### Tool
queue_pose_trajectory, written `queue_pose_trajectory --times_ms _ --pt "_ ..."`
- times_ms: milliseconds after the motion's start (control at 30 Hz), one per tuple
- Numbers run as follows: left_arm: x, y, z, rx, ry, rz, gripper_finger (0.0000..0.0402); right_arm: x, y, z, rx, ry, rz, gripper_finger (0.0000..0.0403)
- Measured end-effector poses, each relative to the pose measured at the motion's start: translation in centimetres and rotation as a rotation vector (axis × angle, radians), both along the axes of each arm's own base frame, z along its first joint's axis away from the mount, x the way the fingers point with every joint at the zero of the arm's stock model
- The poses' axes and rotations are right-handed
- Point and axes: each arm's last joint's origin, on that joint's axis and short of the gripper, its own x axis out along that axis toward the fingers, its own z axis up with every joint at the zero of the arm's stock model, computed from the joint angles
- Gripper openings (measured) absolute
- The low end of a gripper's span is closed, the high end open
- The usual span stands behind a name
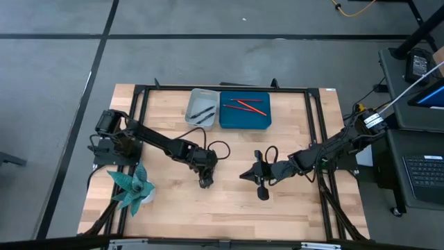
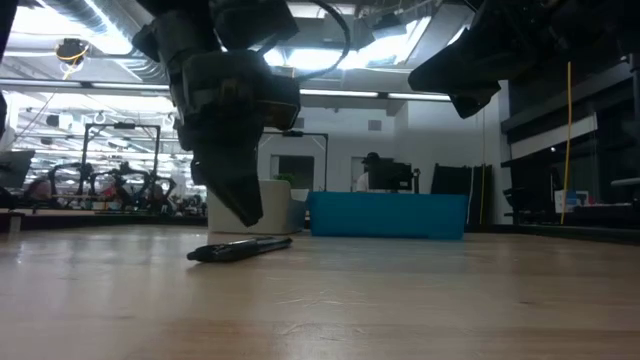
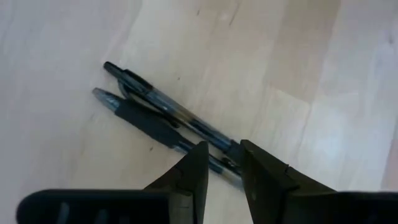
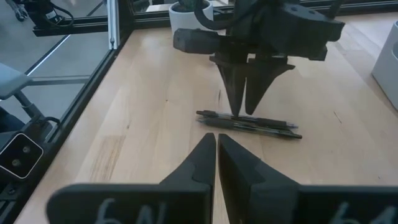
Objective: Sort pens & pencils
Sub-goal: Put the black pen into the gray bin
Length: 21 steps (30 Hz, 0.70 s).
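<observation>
Two black pens (image 3: 161,118) lie side by side, flat on the wooden table (image 1: 291,208); they also show in the right wrist view as pens (image 4: 249,122) and in the low view as pens (image 2: 240,248). My left gripper (image 3: 224,158) points down over the middle of the pair, its fingers a little open. The low view shows its tips (image 2: 245,215) just above the pens. My right gripper (image 4: 216,140) is shut and empty, hovering to the right of the pens and facing them. More black pens lie in the grey tray (image 1: 200,107), and red pencils (image 1: 246,105) lie in the blue tray (image 1: 244,121).
The grey and blue trays stand side by side at the table's far edge. A teal plant (image 1: 132,184) in a white pot stands near the left edge, beside the left arm. A black frame runs around the table. Bare wood lies along the near edge.
</observation>
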Motion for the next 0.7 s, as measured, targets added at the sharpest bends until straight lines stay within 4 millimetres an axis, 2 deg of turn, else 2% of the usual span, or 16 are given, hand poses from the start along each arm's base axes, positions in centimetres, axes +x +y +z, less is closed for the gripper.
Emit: queue_pose_trajectory --times_ms 333,700 --pt "-0.1 0.1 -0.3 0.032 0.025 0.015 0.0084 0.0 0.0 0.0 -0.001 0.0 0.0 0.002" --pt "0.7 0.0 -2.5 0.046 0.055 0.019 0.0084 0.0 0.0 0.0 0.002 0.002 0.007 0.002"
